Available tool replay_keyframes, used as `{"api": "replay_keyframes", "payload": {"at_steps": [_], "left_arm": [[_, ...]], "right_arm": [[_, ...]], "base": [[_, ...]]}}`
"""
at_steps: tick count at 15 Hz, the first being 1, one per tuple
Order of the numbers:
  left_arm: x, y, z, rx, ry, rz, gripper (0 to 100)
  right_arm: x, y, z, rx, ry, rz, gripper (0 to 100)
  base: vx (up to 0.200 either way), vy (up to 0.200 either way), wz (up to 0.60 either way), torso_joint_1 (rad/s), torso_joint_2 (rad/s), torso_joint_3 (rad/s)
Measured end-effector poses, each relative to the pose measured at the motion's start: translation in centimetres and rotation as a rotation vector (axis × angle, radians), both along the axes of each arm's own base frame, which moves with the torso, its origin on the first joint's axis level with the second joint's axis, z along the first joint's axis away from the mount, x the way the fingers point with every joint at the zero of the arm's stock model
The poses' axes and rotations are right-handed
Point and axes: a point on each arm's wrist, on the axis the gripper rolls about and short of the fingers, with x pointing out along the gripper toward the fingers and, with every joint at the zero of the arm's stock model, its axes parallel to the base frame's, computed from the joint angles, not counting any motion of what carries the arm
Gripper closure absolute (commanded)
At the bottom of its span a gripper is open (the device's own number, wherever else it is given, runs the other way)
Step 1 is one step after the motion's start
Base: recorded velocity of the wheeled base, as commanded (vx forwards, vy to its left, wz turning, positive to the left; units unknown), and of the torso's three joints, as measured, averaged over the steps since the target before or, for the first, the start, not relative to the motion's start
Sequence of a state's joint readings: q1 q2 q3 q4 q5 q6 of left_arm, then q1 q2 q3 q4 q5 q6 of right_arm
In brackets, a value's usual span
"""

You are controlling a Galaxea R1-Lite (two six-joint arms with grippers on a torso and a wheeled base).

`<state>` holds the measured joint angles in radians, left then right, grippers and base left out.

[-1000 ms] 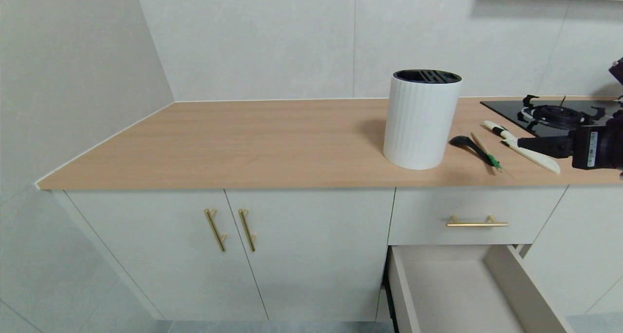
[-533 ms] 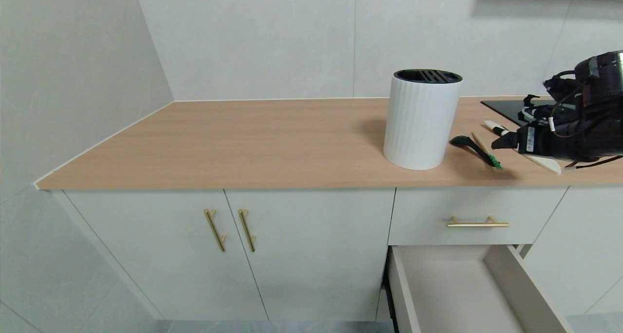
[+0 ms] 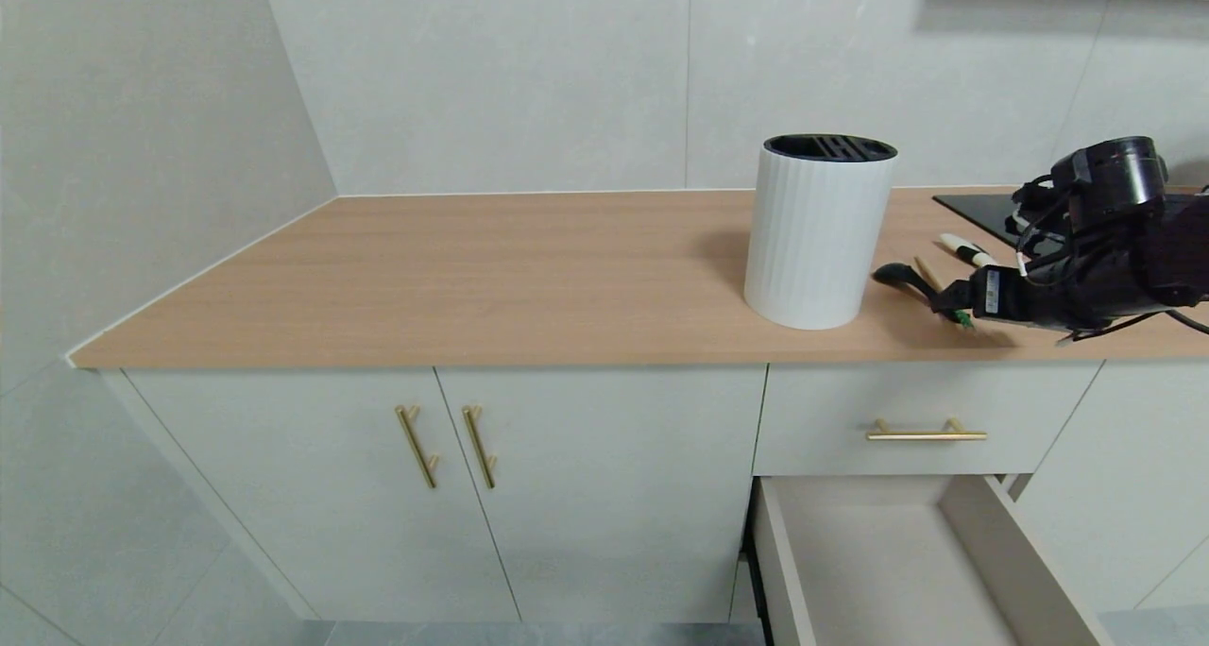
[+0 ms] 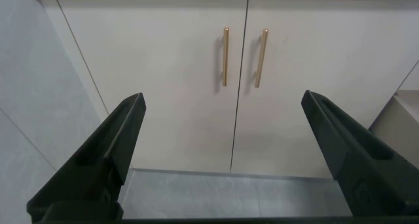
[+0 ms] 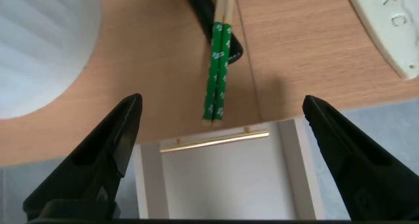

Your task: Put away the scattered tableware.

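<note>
Head view: by my reckoning, nothing is put away yet. Green-tipped chopsticks [image 3: 947,298], a black ladle [image 3: 895,274] and a white spatula [image 3: 963,247] all lie on the worktop [image 3: 519,278] just right of the white utensil holder [image 3: 817,235], and nothing stands in the holder's slots. My right jaws stand wide apart over the chopsticks' green ends, gripping nothing. My left jaws gape too, bare, low below the worktop's edge and facing cupboard doors [image 4: 242,86]. All three pieces are left to stow

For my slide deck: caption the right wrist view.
Open right gripper poised above green-tipped chopsticks on the wooden counter, beside the white utensil holder.
</note>
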<state>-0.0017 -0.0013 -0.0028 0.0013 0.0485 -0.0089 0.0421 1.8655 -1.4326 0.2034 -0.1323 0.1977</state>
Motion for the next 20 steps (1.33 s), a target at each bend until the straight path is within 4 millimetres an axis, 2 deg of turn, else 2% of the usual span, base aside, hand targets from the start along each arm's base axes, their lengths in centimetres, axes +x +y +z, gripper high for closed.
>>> {"api": "replay_keyframes", "payload": {"at_steps": [6, 7, 16, 20], "left_arm": [[0.0, 0.0, 0.0, 0.0, 0.0, 0.0, 0], [0.0, 0.0, 0.0, 0.0, 0.0, 0.0, 0], [0.0, 0.0, 0.0, 0.0, 0.0, 0.0, 0], [0.0, 0.0, 0.0, 0.0, 0.0, 0.0, 0]], "right_arm": [[1.0, 0.1, -0.9, 0.022, 0.015, -0.015, 0], [1.1, 0.1, -1.0, 0.021, 0.018, -0.015, 100], [1.7, 0.1, -1.6, 0.022, 0.02, -0.016, 100], [0.7, 0.1, -0.2, 0.027, -0.016, -0.018, 100]], "base": [[0.0, 0.0, 0.0, 0.0, 0.0, 0.0], [0.0, 0.0, 0.0, 0.0, 0.0, 0.0], [0.0, 0.0, 0.0, 0.0, 0.0, 0.0], [0.0, 0.0, 0.0, 0.0, 0.0, 0.0]]}}
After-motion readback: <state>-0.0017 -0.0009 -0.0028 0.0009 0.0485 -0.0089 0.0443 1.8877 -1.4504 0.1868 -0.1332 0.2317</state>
